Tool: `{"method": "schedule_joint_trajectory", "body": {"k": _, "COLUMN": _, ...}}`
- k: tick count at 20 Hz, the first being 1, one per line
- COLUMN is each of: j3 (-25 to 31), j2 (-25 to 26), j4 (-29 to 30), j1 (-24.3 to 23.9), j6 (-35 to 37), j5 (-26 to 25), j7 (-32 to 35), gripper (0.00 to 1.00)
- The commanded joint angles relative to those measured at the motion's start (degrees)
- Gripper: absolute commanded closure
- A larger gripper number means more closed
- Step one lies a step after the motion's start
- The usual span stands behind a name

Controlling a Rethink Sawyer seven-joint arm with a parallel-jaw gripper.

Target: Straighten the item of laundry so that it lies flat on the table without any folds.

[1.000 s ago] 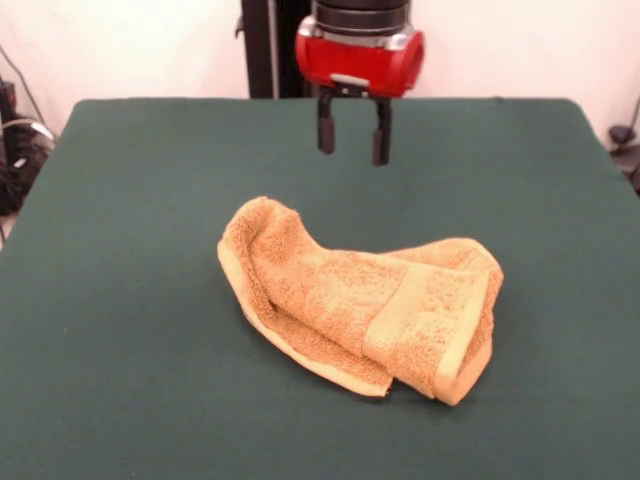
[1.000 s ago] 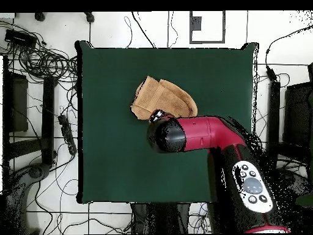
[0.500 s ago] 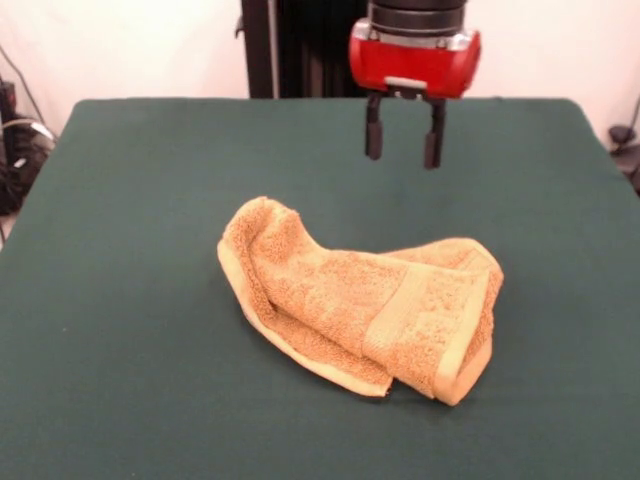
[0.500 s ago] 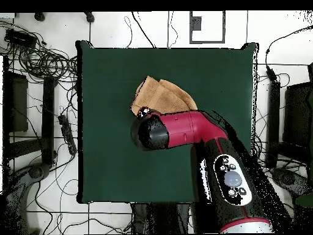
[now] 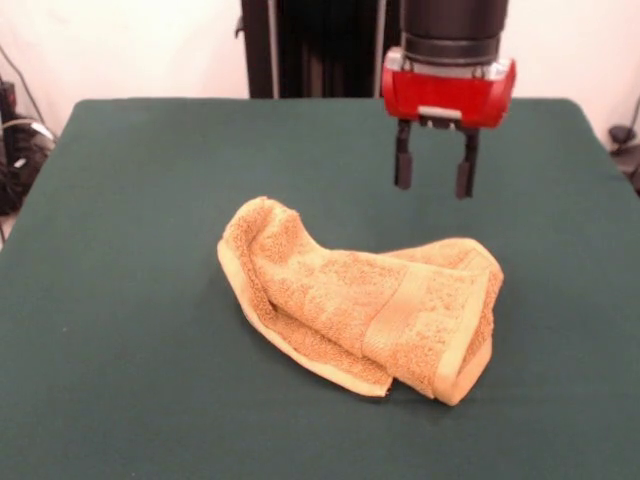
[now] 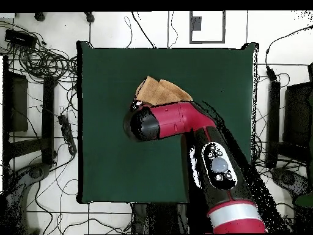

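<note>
The orange-tan terry washcloth [image 5: 365,300] lies crumpled and folded over itself near the middle of the dark green table [image 5: 130,200]. A flat woven band runs across its right part. My gripper [image 5: 433,187] hangs open and empty above the table, just behind the cloth's right end, with both black fingers pointing down. In the overhead view the red arm covers the lower part of the washcloth [image 6: 160,91], and the gripper itself is hidden under the arm's black wrist.
Cables and dark equipment lie on the floor round the table [image 6: 104,159] in the overhead view. The robot's black pedestal [image 5: 300,50] stands behind the table's far edge.
My gripper has moved to the right in the front view and come down a little, toward the cloth's right end. It stays open. The washcloth has not moved.
</note>
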Motion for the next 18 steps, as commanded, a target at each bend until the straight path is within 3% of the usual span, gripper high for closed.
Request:
{"method": "schedule_joint_trajectory", "body": {"k": 1, "j3": 3.0, "j2": 9.9, "j4": -5.7, "j1": 2.1, "j6": 0.8, "j5": -3.3, "j7": -5.9, "gripper": 0.0}}
{"method": "schedule_joint_trajectory", "body": {"k": 12, "j3": 3.4, "j2": 16.7, "j4": -9.6, "j1": 1.0, "j6": -2.5, "j5": -7.4, "j7": -7.1, "gripper": 0.0}}
{"method": "schedule_joint_trajectory", "body": {"k": 18, "j3": 1.6, "j2": 19.0, "j4": -11.1, "j1": 2.8, "j6": -3.4, "j5": -9.1, "j7": -4.1, "gripper": 0.0}}
